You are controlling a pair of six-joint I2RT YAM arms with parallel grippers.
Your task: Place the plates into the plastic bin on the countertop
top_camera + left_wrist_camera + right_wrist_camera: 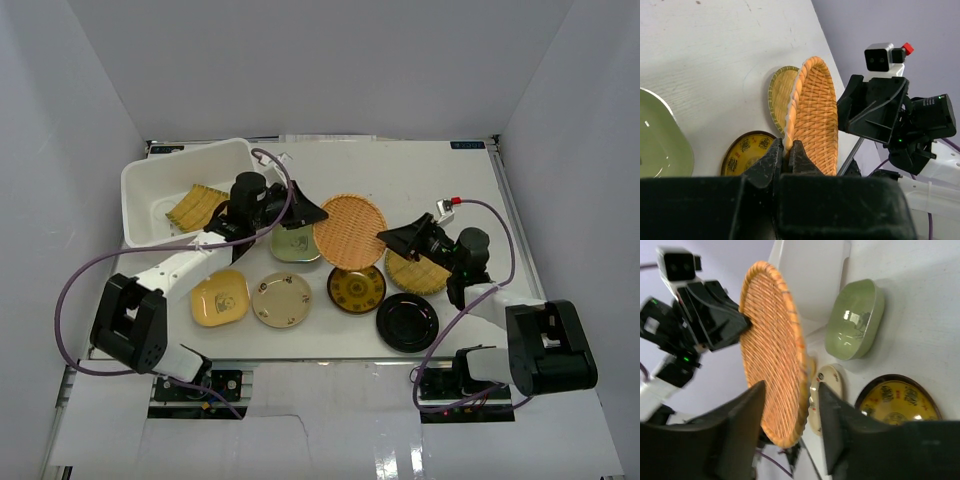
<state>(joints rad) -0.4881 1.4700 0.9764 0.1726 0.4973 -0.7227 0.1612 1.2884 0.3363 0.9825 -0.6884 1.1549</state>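
Left fingers (799, 154) clamp round orange woven plate (815, 120) by its rim | right fingers (392, 238) spread apart, just beside it

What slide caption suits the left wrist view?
Left jaws shut on the rim of the lifted orange woven plate.

Closed in on three sides by plain grey walls: a back wall (330, 60), a left wall (60, 150) and a right wall (580, 150), all bare, meeting at straight corners. Toward the far right corner, lying flat, a small dark label (467, 144) with print too small to read. Down the right side, a pale rail (508, 215). Nearest the camera, a glossy white sheet (330, 440) with soft reflections. In the left wrist view, a stretch of grey wall (890, 20) filling the upper right.
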